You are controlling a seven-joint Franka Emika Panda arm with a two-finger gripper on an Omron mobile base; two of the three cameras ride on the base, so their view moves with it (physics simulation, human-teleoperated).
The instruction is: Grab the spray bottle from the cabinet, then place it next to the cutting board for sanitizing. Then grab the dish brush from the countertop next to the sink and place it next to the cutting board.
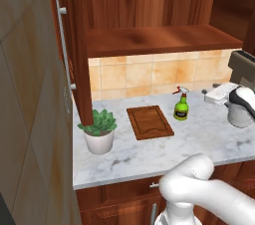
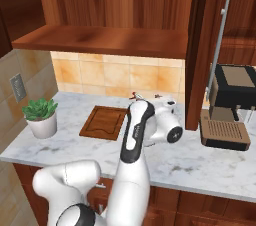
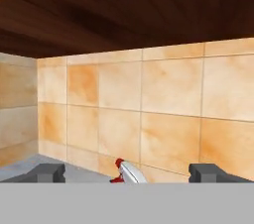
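The green spray bottle (image 1: 181, 107) stands upright on the marble countertop (image 1: 199, 137), just right of the wooden cutting board (image 1: 149, 122). My gripper (image 1: 208, 95) hovers close to the bottle's right, open and holding nothing. In the hand view the finger tips (image 3: 47, 172) stand wide apart, and the bottle's white head with its red nozzle (image 3: 125, 171) peeks up between them before the tiled wall. In the right base view my arm hides all but the bottle's red tip (image 2: 133, 95). The cabinet (image 1: 149, 40) hangs above with its door (image 1: 74, 45) swung open. The dish brush and the sink are out of view.
A potted plant (image 1: 99, 130) sits left of the board under the open door. A coffee machine (image 2: 227, 115) stands on the counter to the right, behind the cabinet's other door (image 2: 200, 45). A wall closes off the left end.
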